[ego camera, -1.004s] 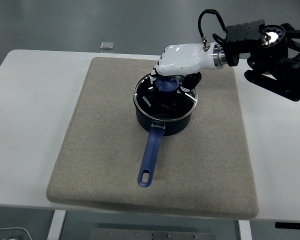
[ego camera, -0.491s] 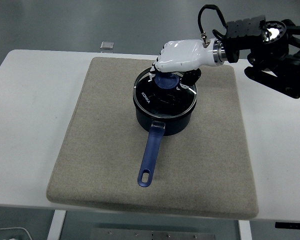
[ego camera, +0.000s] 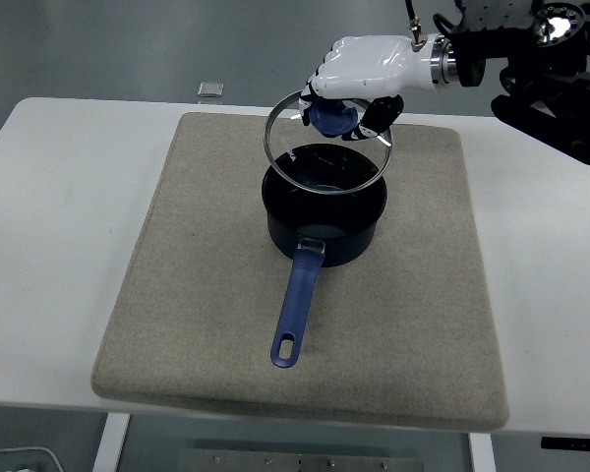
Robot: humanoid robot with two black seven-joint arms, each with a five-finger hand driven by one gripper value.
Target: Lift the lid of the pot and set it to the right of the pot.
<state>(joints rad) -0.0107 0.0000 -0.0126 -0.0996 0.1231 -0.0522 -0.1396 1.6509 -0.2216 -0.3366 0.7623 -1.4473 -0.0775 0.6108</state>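
Right robot hand holds glass lid above pot.

Only one readable word. glass lid has a small white mark near its 8 o'clock rim, reading KONKA. Nothing legible on the pot, the mat or the table.

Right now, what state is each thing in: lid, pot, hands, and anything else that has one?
Pot lid: lifted clear of the pot, tilted, held by its blue knob.
Pot: open, upright on the mat, handle toward the near edge.
Right hand: fingers closed on the lid's knob.
Mat: lying flat on the table.
Left hand: out of view.
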